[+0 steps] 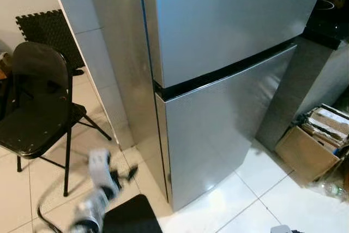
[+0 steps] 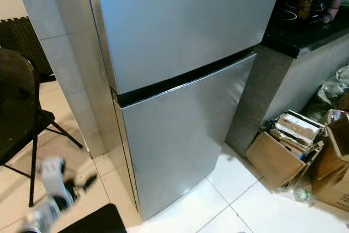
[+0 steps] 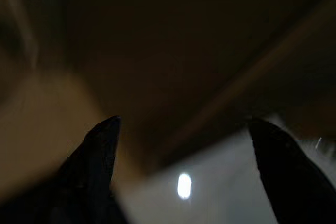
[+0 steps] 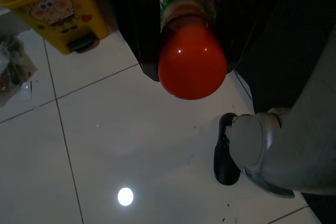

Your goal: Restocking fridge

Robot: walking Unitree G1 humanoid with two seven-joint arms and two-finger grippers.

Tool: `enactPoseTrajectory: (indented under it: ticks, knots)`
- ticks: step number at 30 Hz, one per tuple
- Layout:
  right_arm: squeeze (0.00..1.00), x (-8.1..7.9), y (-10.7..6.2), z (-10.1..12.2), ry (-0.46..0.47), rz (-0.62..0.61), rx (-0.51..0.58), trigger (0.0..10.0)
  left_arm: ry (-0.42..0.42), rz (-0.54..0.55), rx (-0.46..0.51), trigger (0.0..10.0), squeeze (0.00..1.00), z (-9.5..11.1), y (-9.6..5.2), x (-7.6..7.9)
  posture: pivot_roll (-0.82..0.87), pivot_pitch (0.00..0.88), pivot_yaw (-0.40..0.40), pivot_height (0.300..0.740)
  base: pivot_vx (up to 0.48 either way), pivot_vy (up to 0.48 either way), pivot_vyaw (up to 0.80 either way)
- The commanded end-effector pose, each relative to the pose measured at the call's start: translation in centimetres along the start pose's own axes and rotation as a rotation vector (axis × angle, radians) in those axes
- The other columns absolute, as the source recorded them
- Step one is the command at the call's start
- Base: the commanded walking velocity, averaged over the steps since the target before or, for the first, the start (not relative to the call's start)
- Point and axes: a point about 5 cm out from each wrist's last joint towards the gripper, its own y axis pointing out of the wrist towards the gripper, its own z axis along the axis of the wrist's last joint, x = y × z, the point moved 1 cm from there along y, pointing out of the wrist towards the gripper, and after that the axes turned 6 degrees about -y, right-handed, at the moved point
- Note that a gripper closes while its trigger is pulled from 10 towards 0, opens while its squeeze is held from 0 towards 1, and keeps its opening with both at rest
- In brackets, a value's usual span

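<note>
A tall silver two-door fridge (image 1: pixel 229 36) stands before me with both doors closed, the lower door (image 1: pixel 218 135) below a black seam. My left arm is raised low at the left and blurred. Its left gripper (image 1: pixel 126 174) is open and empty, short of the fridge's left side. In the left wrist view the two black fingers (image 3: pixel 94 150) stand wide apart. My right gripper (image 4: pixel 191 69) hangs low over the floor, shut on a bottle of orange-red drink (image 4: pixel 191 56) with a printed label.
A black folding chair (image 1: pixel 32 107) stands to the left. A dark mat (image 1: pixel 131 216) lies by the fridge's foot. A cardboard box of papers (image 1: pixel 311 145) sits at the right under a dark counter (image 2: pixel 305 31). A yellow cartoon bin (image 4: pixel 58 9) stands behind.
</note>
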Motion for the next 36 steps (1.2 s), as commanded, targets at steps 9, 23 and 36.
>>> enactPoseTrajectory:
  ticks: [9,23,36]
  knots:
    - [0.0,-0.2,0.0,0.0,-0.015,0.003,0.004,10.0,0.103,-0.492,0.004,10.0,1.0,4.2,1.9,4.3,-0.04,0.0,0.001,0.74,0.0,0.0,0.0]
    - [0.0,-0.6,0.1,0.3,-0.013,0.011,0.009,10.0,0.342,-0.667,0.118,10.0,0.0,9.0,4.1,9.0,-0.03,0.0,0.003,0.74,0.0,0.0,0.0]
    - [0.0,-0.5,0.1,0.4,-0.009,0.012,0.01,10.0,0.32,-0.686,0.141,10.0,0.0,8.4,4.8,10.6,-0.04,0.0,0.0,0.74,0.0,0.0,0.0]
